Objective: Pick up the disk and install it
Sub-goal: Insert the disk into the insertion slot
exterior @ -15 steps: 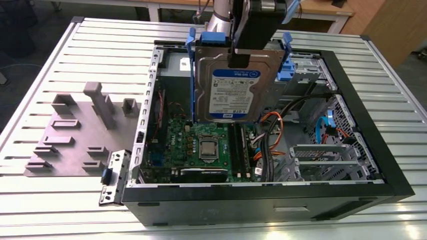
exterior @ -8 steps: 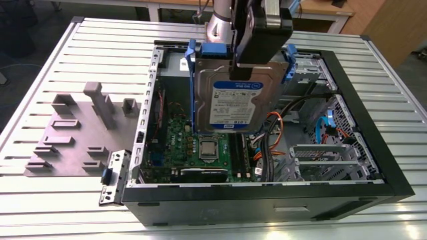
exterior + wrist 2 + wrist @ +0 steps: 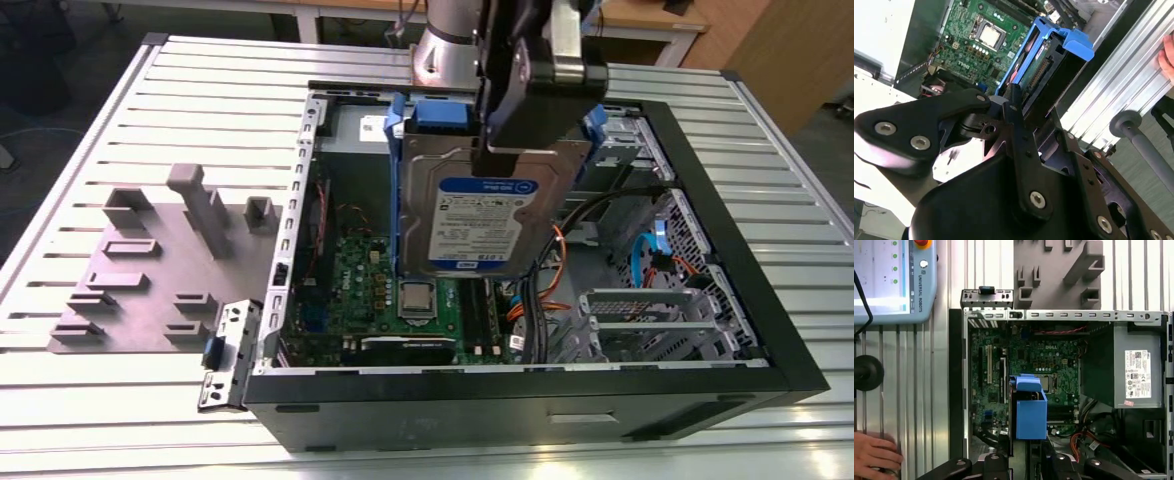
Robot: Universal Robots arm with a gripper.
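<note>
One disk [image 3: 491,220] is being held upright over the open computer case [image 3: 534,395], with its white-and-blue label being shown to the exterior view. It is being gripped at its twelve o'clock edge by the gripper [image 3: 514,152], whose fingers are being pressed shut against the drive's two flat faces. The blue carrier rails are being seen along the disk's edges in both wrist views [image 3: 1054,42] [image 3: 1030,412], with the gripper [image 3: 1015,102] [image 3: 1029,462] closed on it there too. The disk is being hung above the motherboard [image 3: 380,290], close to the processor socket [image 3: 416,297]. In the exterior view, a grey fixture plate [image 3: 147,270] is being seen at the case's nine o'clock on the slatted table [image 3: 200,90]. In the first wrist view, a person's hand [image 3: 874,455] is being rested on the table, apart from the case.
</note>
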